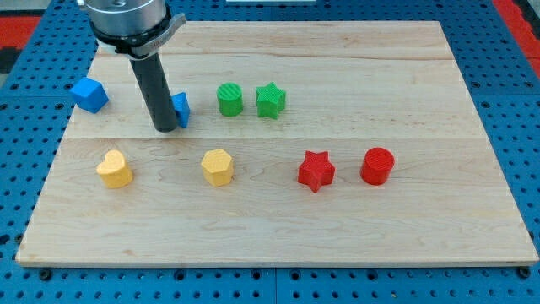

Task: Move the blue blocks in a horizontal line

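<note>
A blue cube (89,95) sits at the board's left edge. A second blue block (180,109) lies to its right, a little lower, and the rod hides its left part, so its shape is unclear. My tip (165,128) rests on the board touching that second blue block's left side.
A green cylinder (229,99) and a green star (270,100) stand right of the blue blocks. A yellow heart (114,169), a yellow hexagon (218,166), a red star (315,171) and a red cylinder (376,165) form a lower row on the wooden board (337,228).
</note>
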You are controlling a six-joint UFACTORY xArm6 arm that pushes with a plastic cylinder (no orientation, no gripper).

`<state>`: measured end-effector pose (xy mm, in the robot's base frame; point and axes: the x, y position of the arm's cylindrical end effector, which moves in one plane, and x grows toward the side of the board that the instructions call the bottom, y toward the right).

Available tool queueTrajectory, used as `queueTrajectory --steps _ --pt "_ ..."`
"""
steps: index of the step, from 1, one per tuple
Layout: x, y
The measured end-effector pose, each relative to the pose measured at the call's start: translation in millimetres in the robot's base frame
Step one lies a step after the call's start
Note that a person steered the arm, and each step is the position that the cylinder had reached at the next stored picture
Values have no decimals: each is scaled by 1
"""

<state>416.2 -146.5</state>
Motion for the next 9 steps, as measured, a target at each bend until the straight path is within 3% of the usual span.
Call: queueTrajectory --steps 2,3,5,7,8,9 --pt "-13 5" --pt "-7 -25" --pt "-7 -157" --pt "-25 -158" --pt "-84 -158" --pt "-71 -158"
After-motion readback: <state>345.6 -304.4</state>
